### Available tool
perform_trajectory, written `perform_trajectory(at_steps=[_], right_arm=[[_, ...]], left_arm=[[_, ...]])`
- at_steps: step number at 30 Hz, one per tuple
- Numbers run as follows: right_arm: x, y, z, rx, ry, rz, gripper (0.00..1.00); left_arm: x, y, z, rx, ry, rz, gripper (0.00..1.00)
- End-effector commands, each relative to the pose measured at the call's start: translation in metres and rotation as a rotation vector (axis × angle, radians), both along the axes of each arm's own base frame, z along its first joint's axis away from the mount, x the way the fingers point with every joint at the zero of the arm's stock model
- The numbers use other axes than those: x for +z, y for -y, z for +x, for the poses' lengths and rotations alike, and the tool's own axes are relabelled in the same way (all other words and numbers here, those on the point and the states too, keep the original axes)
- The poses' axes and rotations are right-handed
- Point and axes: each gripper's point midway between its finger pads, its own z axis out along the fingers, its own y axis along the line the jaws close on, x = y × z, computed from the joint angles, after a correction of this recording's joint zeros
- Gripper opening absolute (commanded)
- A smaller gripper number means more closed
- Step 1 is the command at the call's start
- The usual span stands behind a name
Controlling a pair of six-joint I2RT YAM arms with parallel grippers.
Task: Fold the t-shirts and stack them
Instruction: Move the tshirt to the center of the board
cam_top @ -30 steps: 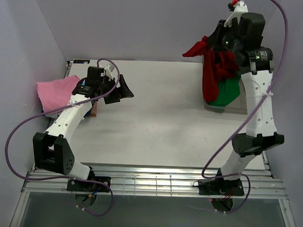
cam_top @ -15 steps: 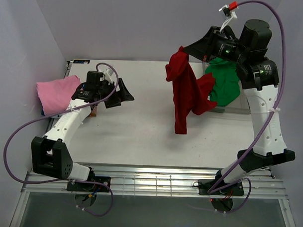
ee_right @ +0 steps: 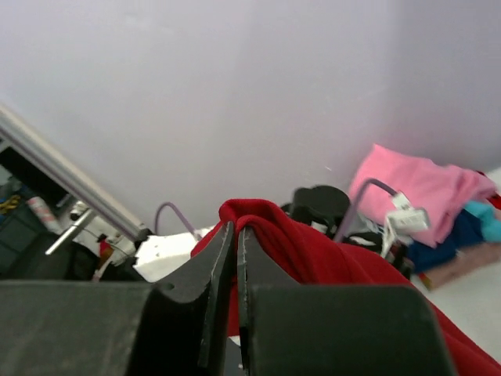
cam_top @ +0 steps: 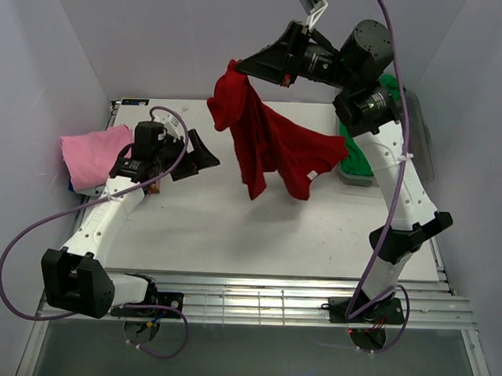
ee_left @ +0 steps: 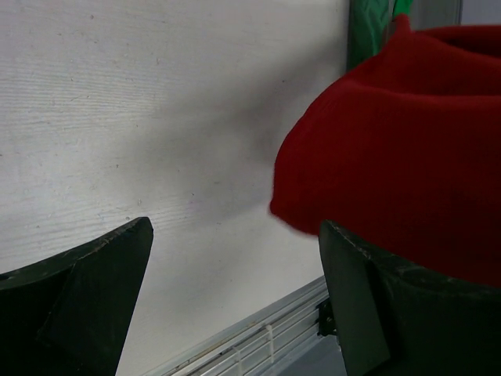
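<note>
Right gripper (cam_top: 239,69) clamped on red t-shirt (cam_top: 273,152), which hangs above the counter (cam_top: 233,229); left gripper (cam_top: 201,156) spread apart, holding nothing, near pink t-shirt (cam_top: 91,153) at counter's left edge.

White arms (cam_top: 110,216), black joints (cam_top: 74,281), purple cables (cam_top: 165,109).

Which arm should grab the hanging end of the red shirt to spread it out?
Probably left. The left gripper is open and empty, facing the red t-shirt, which dangles nearby. The right gripper is shut on the shirt's top, holding it up.
</note>
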Motion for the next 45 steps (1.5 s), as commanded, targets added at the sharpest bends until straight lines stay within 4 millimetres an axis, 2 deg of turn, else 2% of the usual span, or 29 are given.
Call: perform_trajectory(at_steps=[1,5,7,8,9,10,11,12,13,15,16,17,18,19,22,25,26,27,29,30,31,33,35,37,38,39,40,41,45], right_arm=[[0.079,0.022,-0.054,0.119,0.161,0.221,0.08],[0.081,0.031,-0.068,0.12,0.166,0.218,0.08],[0.056,0.024,-0.054,0.088,0.142,0.16,0.08],[0.053,0.03,-0.061,0.07,0.144,0.149,0.08],[0.019,0.021,-0.043,0.043,0.055,0.083,0.08],[0.006,0.022,-0.033,-0.014,0.057,0.066,0.08],[0.003,0.036,-0.038,-0.066,0.062,0.063,0.08],[-0.015,0.041,-0.028,-0.121,0.021,0.03,0.08],[-0.055,0.045,-0.003,-0.211,-0.07,-0.028,0.08],[-0.072,0.083,0.015,-0.394,-0.079,-0.066,0.08],[-0.107,0.102,0.038,-0.531,-0.166,-0.134,0.08],[-0.113,0.131,0.048,-0.652,-0.162,-0.163,0.08],[-0.124,0.148,0.056,-0.736,-0.181,-0.195,0.08],[-0.144,0.173,0.067,-0.874,-0.228,-0.255,0.08],[-0.168,0.236,0.073,-1.176,-0.264,-0.386,0.08],[-0.182,0.266,0.072,-1.314,-0.27,-0.474,0.08],[-0.193,0.268,0.07,-1.318,-0.291,-0.518,0.08],[-0.203,0.27,0.07,-1.317,-0.303,-0.555,0.22],[-0.234,0.268,0.07,-1.281,-0.358,-0.653,0.58],[-0.252,0.268,0.069,-1.266,-0.39,-0.705,0.96],[-0.269,0.265,0.07,-1.235,-0.418,-0.756,0.99],[-0.3,0.251,0.062,-1.131,-0.455,-0.823,0.94],[-0.31,0.223,0.053,-1.011,-0.397,-0.85,0.94],[-0.319,0.188,0.048,-0.876,-0.324,-0.858,0.99],[-0.323,0.162,0.038,-0.789,-0.285,-0.869,0.98],[-0.328,0.147,0.036,-0.74,-0.273,-0.877,0.85],[-0.345,0.121,0.028,-0.638,-0.28,-0.905,0.79],[-0.351,0.108,0.025,-0.592,-0.274,-0.918,0.71],[-0.366,0.049,0.024,-0.452,-0.235,-0.957,0.53]], left_arm=[[0.011,-0.004,-0.004,0.03,0.041,-0.006,0.97],[0.012,-0.008,-0.006,0.054,0.047,-0.002,0.97],[0.013,-0.009,-0.006,0.064,0.049,-0.002,0.97],[0.013,-0.009,-0.006,0.065,0.049,-0.002,0.97],[0.015,-0.009,-0.005,0.067,0.053,-0.002,0.97],[0.015,-0.01,-0.005,0.075,0.055,-0.002,0.97],[0.015,-0.011,-0.005,0.077,0.056,0.001,0.97],[0.016,-0.012,-0.005,0.083,0.058,0.003,0.97],[0.016,-0.013,-0.005,0.089,0.061,0.004,0.97],[0.016,-0.014,-0.006,0.095,0.062,0.006,0.97],[0.015,-0.014,-0.006,0.097,0.061,0.008,0.97],[0.016,-0.015,-0.006,0.099,0.064,0.008,0.97],[0.015,-0.015,-0.006,0.098,0.064,0.01,0.97],[0.015,-0.015,-0.006,0.096,0.064,0.012,0.97],[0.015,-0.012,-0.007,0.083,0.061,0.009,0.97],[0.011,-0.011,-0.009,0.068,0.049,0.005,0.97],[0.006,-0.011,-0.01,0.066,0.039,0.007,0.96],[0.002,-0.009,-0.012,0.055,0.029,0.008,0.96],[-0.009,-0.01,-0.015,0.049,0.006,0.016,0.95],[-0.013,-0.011,-0.016,0.045,-0.004,0.024,0.94],[-0.02,-0.011,-0.017,0.043,-0.02,0.03,0.94],[-0.032,-0.012,-0.021,0.036,-0.054,0.045,0.93],[-0.038,-0.013,-0.022,0.038,-0.071,0.049,0.93],[-0.041,-0.013,-0.025,0.036,-0.078,0.051,0.93],[-0.039,-0.013,-0.024,0.04,-0.071,0.05,0.93],[-0.039,-0.014,-0.024,0.043,-0.07,0.051,0.93],[-0.038,-0.014,-0.023,0.043,-0.065,0.053,0.93],[-0.039,-0.014,-0.023,0.044,-0.068,0.054,0.93],[-0.04,-0.012,-0.022,0.039,-0.081,0.047,0.93]])
